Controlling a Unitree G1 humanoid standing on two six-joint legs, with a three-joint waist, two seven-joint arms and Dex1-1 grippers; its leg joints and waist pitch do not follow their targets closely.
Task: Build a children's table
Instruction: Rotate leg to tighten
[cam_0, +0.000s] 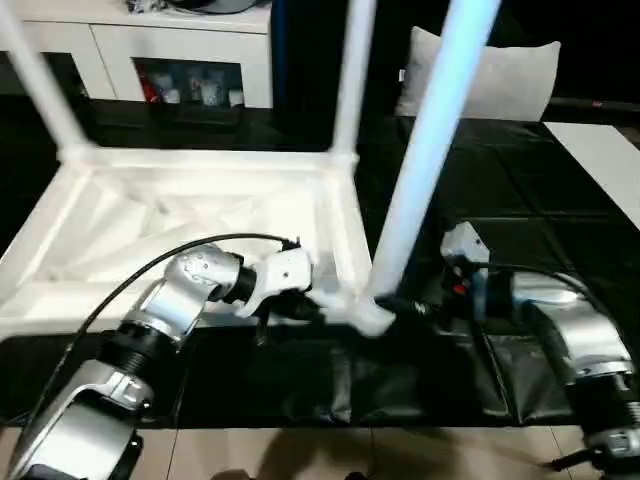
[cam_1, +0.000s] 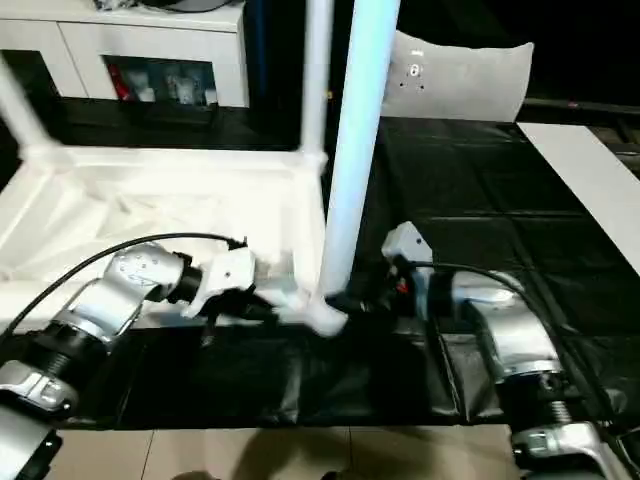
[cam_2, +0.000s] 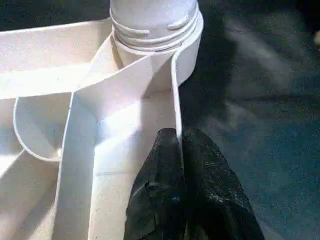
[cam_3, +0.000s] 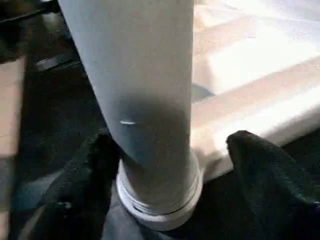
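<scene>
The white table top (cam_0: 200, 160) lies upside down on a black mat, ribbed underside up. Two white legs (cam_0: 350, 70) (cam_0: 40, 80) stand in its far corner sockets. A third leg (cam_0: 430, 150) stands in the near right corner socket (cam_2: 187, 45), leaning slightly right, its ringed end showing at the socket. My left gripper (cam_0: 318, 306) is shut on the thin side wall of the top (cam_2: 172, 90) just beside that socket. My right gripper (cam_0: 400, 308) straddles the base of the third leg (cam_3: 145, 100); one finger (cam_3: 85, 190) touches it, the other finger (cam_3: 265, 175) stands off, so it is open.
The black mat (cam_0: 480, 180) covers the floor to the right and near side, with bare tiled floor (cam_0: 300, 455) at the front edge. A white cabinet with glass doors (cam_0: 180, 50) stands behind, a white cushion (cam_0: 500, 75) at the back right, a white panel (cam_0: 600, 160) far right.
</scene>
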